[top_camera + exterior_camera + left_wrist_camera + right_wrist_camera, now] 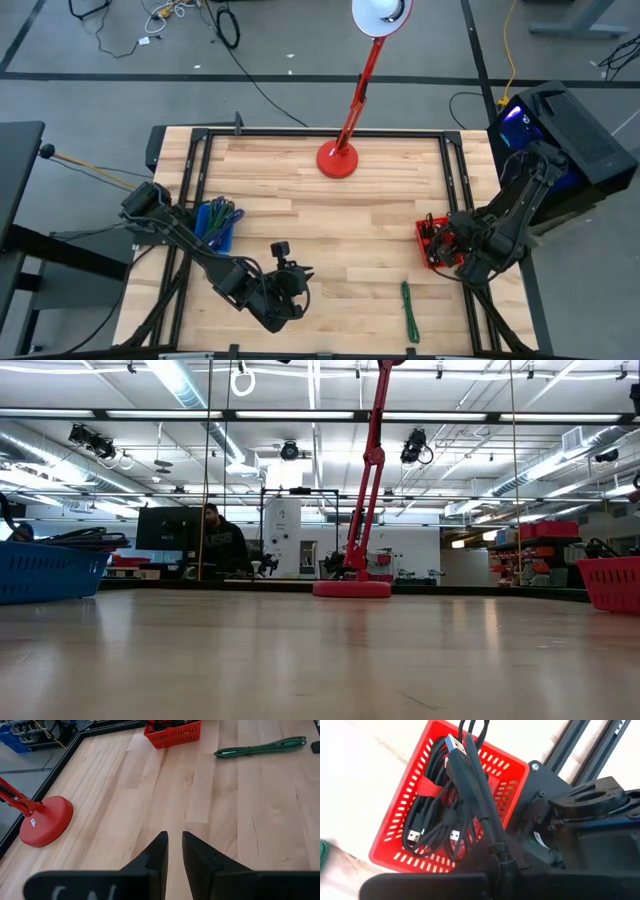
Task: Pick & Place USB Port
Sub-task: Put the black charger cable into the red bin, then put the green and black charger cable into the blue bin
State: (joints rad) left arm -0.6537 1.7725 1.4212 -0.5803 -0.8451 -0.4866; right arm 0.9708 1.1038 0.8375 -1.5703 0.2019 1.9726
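The red basket [410, 855] [432, 242] sits at the table's right edge and holds bundled black USB cables [427, 827], one bound with a red tie. My right gripper [462, 750] [445, 240] is above the basket, shut on a cable's plug end. My left gripper [173, 847] [285, 290] hovers over bare wood near the near edge, its fingers a narrow gap apart, holding nothing. A green cable [410, 310] [260, 747] lies flat on the table by the near edge. My right gripper holds a black USB cable by its plug end [454, 762], well behind the metal connector [451, 742], which sticks out past the fingertips. One dark finger [477, 790] lies on each side of the cable. The rest of the cable stays in the basket.
A blue basket [215, 225] [45, 570] with cables stands at the table's left side. The red lamp's base [338, 160] [45, 822] [352, 588] stands near the far edge's middle. Bare wood lies between the baskets. A person [222, 545] is in the room behind.
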